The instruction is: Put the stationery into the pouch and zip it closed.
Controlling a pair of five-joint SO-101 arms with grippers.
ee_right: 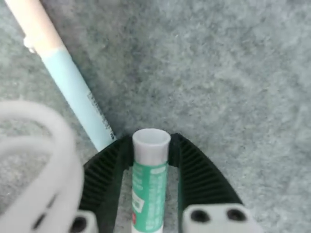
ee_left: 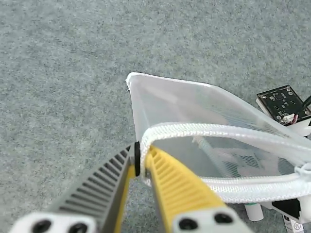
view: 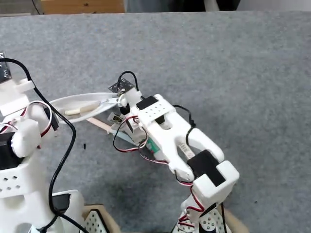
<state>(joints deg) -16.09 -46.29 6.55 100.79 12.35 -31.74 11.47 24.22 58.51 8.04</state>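
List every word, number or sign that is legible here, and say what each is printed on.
Nothing can be read.
Green-labelled tube in the right tool: white print on the label, too blurred to read.
Pen: a line of small dark print on the blue barrel, too small to read.
Sticker on the right arm: too small to read.
Pouch in the left tool: no print seen.
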